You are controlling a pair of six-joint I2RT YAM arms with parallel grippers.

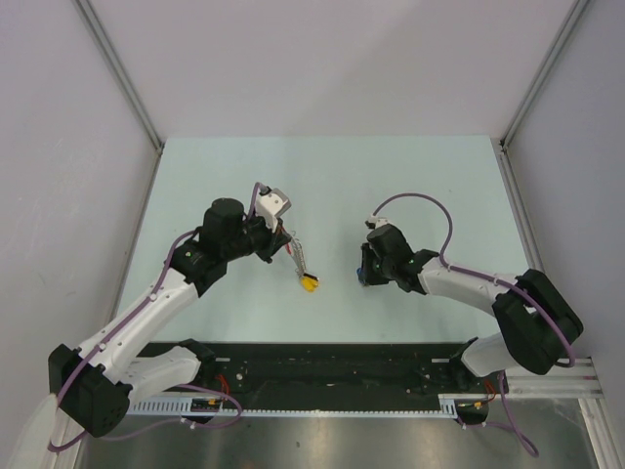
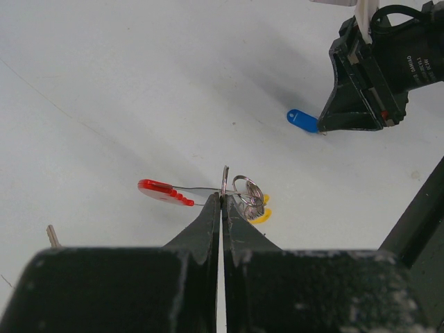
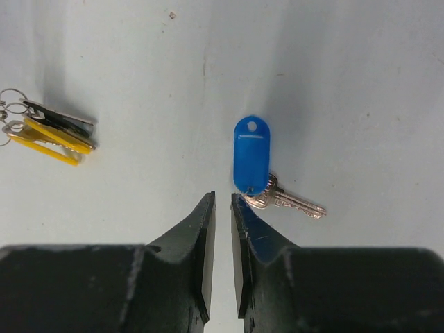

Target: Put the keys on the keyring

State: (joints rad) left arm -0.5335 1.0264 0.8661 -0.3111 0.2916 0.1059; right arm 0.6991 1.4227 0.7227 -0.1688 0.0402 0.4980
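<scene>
My left gripper (image 2: 222, 198) is shut on a thin metal ring of the keyring (image 2: 246, 194) and holds it above the table. A red tag (image 2: 163, 191) sticks out to the left and yellow tags (image 2: 262, 212) hang to the right. From above, the bunch (image 1: 308, 280) dangles from that gripper (image 1: 286, 246). The blue-capped key (image 3: 252, 154) lies flat on the table, its silver blade (image 3: 295, 202) pointing right. My right gripper (image 3: 222, 201) hangs just before it, jaws a narrow gap apart and empty, the right fingertip close to the cap's near end. No green key is in view.
A bare silver key blade (image 2: 52, 236) shows at the lower left of the left wrist view, its head hidden by the gripper body. The right arm (image 2: 374, 69) is close to the keyring. Grey walls (image 1: 117, 78) enclose the table on three sides.
</scene>
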